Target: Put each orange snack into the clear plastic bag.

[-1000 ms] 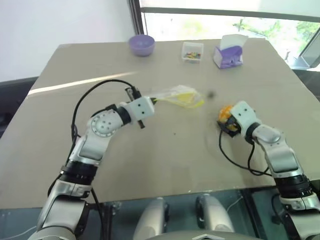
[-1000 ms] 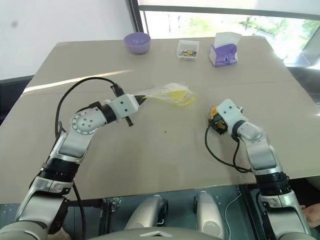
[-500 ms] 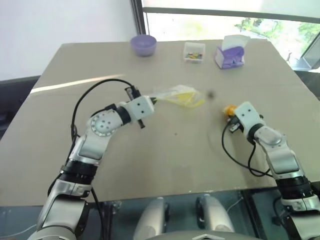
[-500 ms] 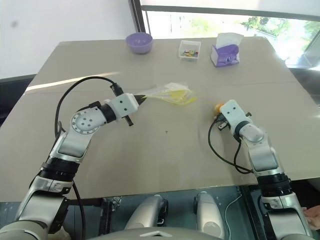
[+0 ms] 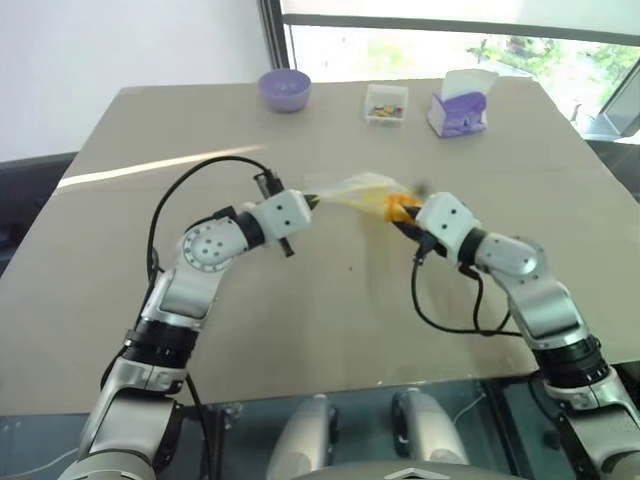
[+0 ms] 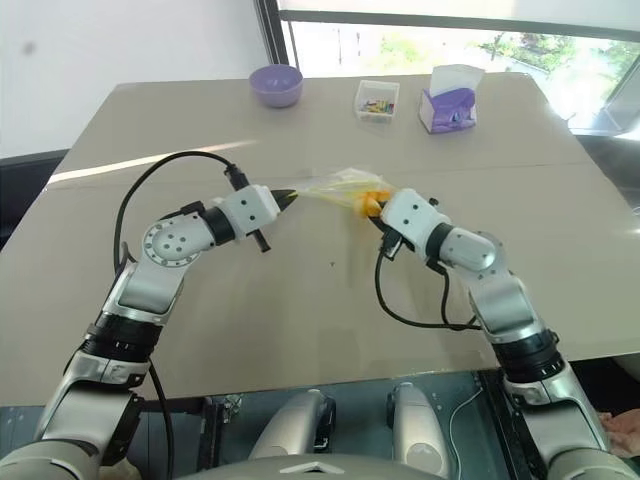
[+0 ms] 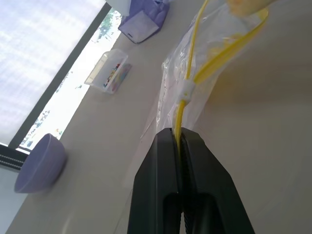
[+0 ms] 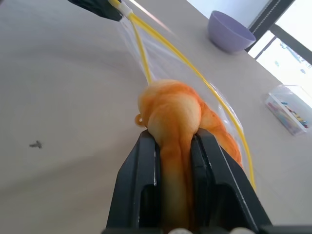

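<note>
Orange snack (image 8: 170, 126) sits squeezed between the right gripper's (image 8: 176, 139) black fingers, just at the mouth of the clear plastic bag (image 7: 195, 78), whose yellow sealing strip the left gripper (image 7: 178, 134) pinches tight, directly ahead of it.

Head stereo overhead; wrist cameras close.

Left gripper (image 7: 181, 141) jaws clamped tight, right gripper (image 8: 173, 146) jaws pinched partway, both arms reaching inward
</note>
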Controlling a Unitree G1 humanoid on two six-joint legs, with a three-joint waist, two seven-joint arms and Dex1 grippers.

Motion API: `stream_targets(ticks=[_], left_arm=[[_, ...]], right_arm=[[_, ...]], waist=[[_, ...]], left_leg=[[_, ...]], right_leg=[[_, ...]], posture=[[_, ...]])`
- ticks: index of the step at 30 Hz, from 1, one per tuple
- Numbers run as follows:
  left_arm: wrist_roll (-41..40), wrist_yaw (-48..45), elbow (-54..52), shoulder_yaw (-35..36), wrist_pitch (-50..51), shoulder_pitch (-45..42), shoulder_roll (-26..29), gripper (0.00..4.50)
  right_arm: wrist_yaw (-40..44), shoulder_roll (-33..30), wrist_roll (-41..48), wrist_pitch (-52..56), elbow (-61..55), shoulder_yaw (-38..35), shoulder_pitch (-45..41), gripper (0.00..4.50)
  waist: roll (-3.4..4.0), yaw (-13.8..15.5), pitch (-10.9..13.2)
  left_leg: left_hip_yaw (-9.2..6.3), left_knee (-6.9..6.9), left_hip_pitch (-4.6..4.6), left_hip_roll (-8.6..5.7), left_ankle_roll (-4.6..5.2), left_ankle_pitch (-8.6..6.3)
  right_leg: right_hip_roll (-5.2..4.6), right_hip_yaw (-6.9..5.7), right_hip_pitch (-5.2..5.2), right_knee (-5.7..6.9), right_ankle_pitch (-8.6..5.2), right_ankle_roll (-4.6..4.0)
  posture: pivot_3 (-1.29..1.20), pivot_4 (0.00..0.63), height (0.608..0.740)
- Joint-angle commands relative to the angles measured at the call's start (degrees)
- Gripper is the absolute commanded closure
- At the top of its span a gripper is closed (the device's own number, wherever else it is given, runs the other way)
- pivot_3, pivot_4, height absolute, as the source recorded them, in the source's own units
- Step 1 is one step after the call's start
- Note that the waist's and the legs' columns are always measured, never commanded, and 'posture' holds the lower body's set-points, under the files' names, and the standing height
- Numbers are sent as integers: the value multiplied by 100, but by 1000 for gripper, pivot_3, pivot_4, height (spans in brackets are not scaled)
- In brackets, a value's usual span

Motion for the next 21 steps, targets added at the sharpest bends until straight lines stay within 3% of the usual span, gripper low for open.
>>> stream_targets(ticks=[1,12,15,18,21], left_arm=[[-148,-165,-526,-18,-309,117,42,4500],[-311,-434,-821,-58,-486,360,92,4500],[-382,-420,-843,-37,-411,368,57,4500],[-484,-361,-807,39,-156,357,13,4500],[-487,-266,-698,110,164,301,-25,4500]], right_arm=[[111,79,105,-178,163,12,-238,3849],[290,489,210,-294,1066,62,-890,3849],[251,574,149,-364,1234,65,-994,2894],[84,572,-23,-484,1300,91,-997,1470],[334,374,115,-425,974,23,-801,1470]], waist=[[0,-1,0],[4,-20,2],[4,-4,3],[5,4,3],[5,3,3]], left_leg=[[0,0,0,0,0,0],[1,-3,1,1,0,-1],[-1,-3,1,1,0,-1],[-2,-3,-1,-1,0,-1],[-1,-3,-2,-2,0,-1]], right_leg=[[0,0,0,0,0,0],[2,1,-1,-2,0,-1],[1,0,-2,-2,0,-1],[0,-1,-1,-4,0,-1],[-1,-1,-2,-4,0,-1]], posture=[[0,150,740],[0,150,740],[0,150,740],[0,150,740],[0,150,740]])
